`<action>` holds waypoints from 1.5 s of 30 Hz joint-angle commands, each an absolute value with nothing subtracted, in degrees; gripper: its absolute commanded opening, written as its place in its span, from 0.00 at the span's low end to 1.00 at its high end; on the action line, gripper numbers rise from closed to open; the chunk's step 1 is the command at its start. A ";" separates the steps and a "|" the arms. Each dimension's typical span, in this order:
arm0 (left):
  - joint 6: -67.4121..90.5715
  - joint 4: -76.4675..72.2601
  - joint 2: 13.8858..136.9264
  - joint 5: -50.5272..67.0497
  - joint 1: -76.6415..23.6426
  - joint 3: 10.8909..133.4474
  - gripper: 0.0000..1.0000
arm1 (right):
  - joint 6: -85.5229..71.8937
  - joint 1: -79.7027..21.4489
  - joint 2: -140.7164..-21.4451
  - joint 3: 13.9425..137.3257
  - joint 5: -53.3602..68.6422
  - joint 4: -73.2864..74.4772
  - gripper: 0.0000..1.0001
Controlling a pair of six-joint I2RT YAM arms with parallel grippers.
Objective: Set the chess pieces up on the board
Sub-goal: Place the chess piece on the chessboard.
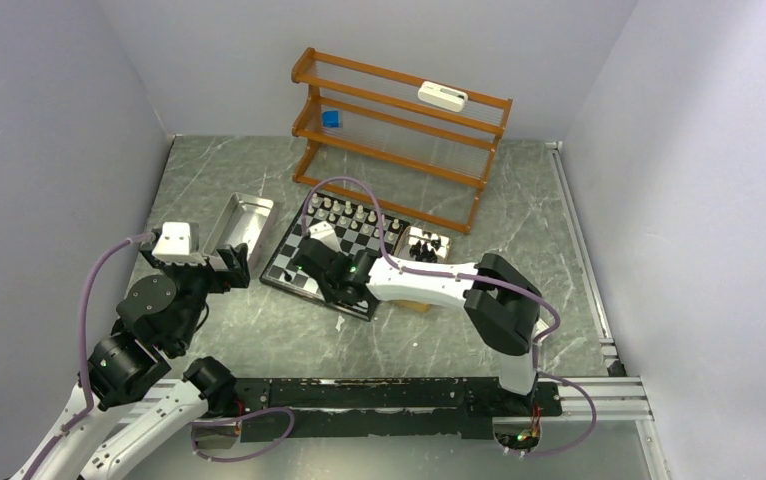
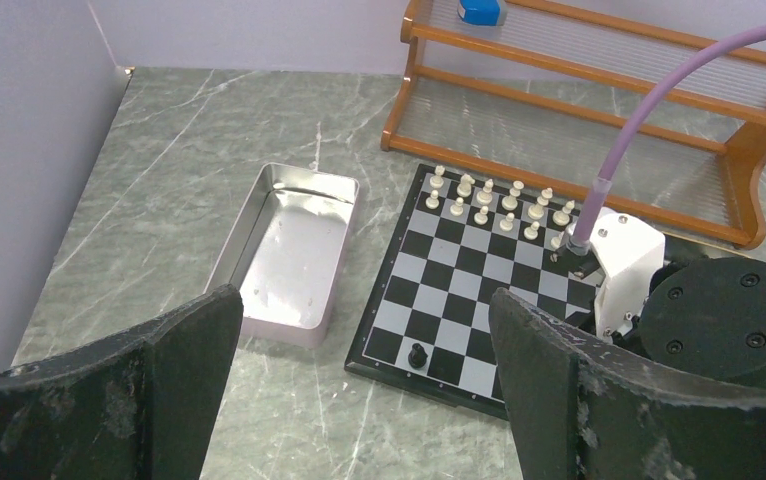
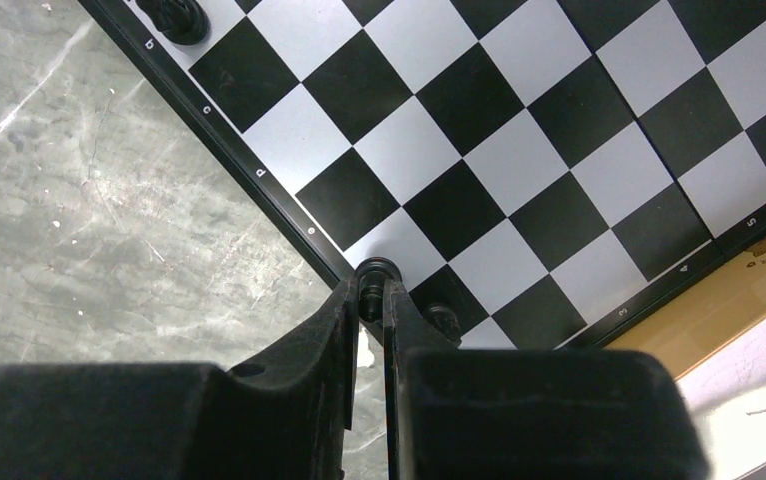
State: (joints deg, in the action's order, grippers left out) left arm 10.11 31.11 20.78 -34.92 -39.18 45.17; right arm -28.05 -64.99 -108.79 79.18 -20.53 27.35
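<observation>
The board (image 1: 351,238) lies mid-table; white chess pieces (image 2: 499,205) fill its two far rows. My right gripper (image 3: 371,292) is shut on a black piece (image 3: 376,272) low over a white square at the board's (image 3: 519,150) near edge. A second black piece (image 3: 442,318) stands right beside it, and another (image 3: 174,15) is further along that edge, also seen in the left wrist view as a lone black piece (image 2: 417,354). The right gripper (image 1: 329,292) is mostly hidden under its wrist from above. My left gripper (image 2: 364,295) hangs open and holds nothing, left of the board (image 2: 479,280).
A shiny metal tray (image 1: 242,225) sits left of the board, below the left gripper (image 1: 239,262). A tan box (image 1: 427,245) with more pieces sits at the board's right. A wooden rack (image 1: 399,130) stands behind. Walls close in on both sides.
</observation>
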 commanded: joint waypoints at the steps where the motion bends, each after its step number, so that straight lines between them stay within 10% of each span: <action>1: 10.05 30.30 20.28 -35.89 -39.21 45.53 0.98 | -28.52 -64.51 -109.77 79.20 -21.06 26.83 0.13; 45: 10.02 30.18 20.65 -35.88 -39.23 45.44 0.97 | -28.99 -63.02 -109.38 79.42 -20.10 27.09 0.31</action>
